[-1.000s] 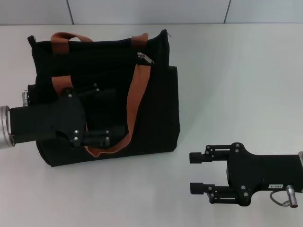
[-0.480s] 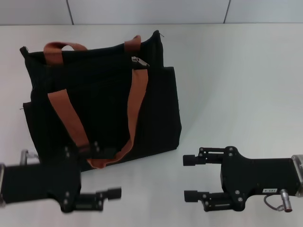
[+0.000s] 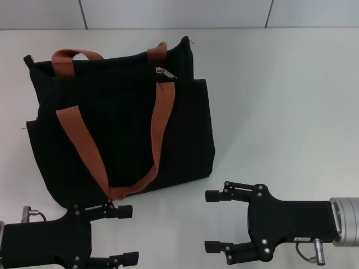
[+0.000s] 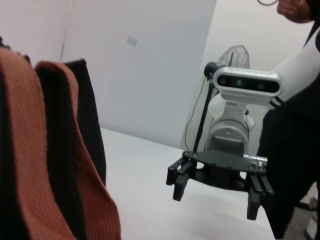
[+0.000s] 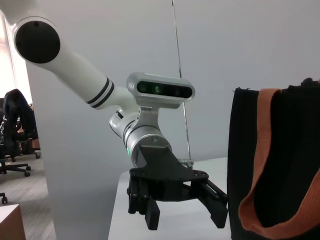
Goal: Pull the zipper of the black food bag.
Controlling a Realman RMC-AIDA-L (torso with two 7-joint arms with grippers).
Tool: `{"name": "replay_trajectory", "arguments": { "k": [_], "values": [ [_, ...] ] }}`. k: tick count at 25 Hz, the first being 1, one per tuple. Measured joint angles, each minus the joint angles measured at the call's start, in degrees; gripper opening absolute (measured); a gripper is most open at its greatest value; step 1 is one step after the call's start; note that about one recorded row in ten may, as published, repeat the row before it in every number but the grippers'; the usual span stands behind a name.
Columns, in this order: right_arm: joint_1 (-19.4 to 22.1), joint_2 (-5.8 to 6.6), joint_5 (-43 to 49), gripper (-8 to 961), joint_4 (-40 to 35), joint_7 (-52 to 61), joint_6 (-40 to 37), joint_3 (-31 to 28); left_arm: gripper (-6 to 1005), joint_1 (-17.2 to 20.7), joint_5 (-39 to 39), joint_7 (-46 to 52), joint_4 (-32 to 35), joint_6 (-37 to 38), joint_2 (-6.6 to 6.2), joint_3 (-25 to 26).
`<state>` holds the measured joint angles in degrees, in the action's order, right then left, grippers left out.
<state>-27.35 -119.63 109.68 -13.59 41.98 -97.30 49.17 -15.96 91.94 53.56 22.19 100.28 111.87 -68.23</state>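
The black food bag point(image 3: 123, 129) lies on the white table point(image 3: 280, 101) at centre left, with two rust-orange handles point(image 3: 162, 123) draped over it. The silver zipper point(image 3: 164, 72) sits near the bag's top right edge. My left gripper point(image 3: 128, 235) is open and empty at the front left, just off the bag's lower edge. My right gripper point(image 3: 208, 221) is open and empty at the front right, apart from the bag. The left wrist view shows the bag point(image 4: 90, 125) close by and the right gripper point(image 4: 215, 200) beyond. The right wrist view shows the left gripper point(image 5: 186, 219) beside the bag point(image 5: 295, 160).
A pale wall point(image 3: 179, 14) runs behind the table's far edge. Bare table surface lies to the right of the bag. A person point(image 4: 300, 125) stands beside the robot in the left wrist view.
My left gripper has pulled back off the bag toward the front edge. The bag shifted a little to the left early on. My right gripper has moved nearer the front and slightly left.
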Motion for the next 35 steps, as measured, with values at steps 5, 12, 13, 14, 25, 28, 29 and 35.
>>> {"name": "replay_trajectory", "arguments": {
  "k": [5,12,13,14,25,28,29,35],
  "values": [
    [-0.2,0.00,0.0,824,0.2,-0.1,0.4,0.0,813,-0.5,0.3,0.0,0.1,0.0,0.23,-0.2],
    [-0.2,0.02,0.0,825,0.2,-0.1,0.8,0.0,813,-0.8,0.3,0.0,0.1,0.5,0.36,0.1],
    [-0.2,0.02,0.0,825,0.2,-0.1,0.8,0.0,813,-0.8,0.3,0.0,0.1,0.5,0.36,0.1],
    [-0.2,0.02,0.0,825,0.2,-0.1,0.8,0.0,813,-0.8,0.3,0.0,0.1,0.5,0.36,0.1],
    [-0.4,0.09,0.0,824,0.1,-0.1,0.8,-0.3,813,-1.4,-0.2,0.5,0.4,1.4,-0.18,1.5],
    [-0.4,0.10,0.0,824,0.0,-0.2,0.8,-0.4,813,-1.5,-0.2,0.5,0.4,1.4,-0.33,2.7],
    [-0.4,0.10,0.0,824,0.1,-0.2,0.8,-0.4,813,-1.5,-0.2,0.5,0.4,1.4,-0.35,2.9],
    [-0.4,0.10,0.0,826,0.0,-0.2,0.8,-0.5,813,-1.6,-0.2,0.6,0.5,2.0,-0.51,2.9]
  ]
}}
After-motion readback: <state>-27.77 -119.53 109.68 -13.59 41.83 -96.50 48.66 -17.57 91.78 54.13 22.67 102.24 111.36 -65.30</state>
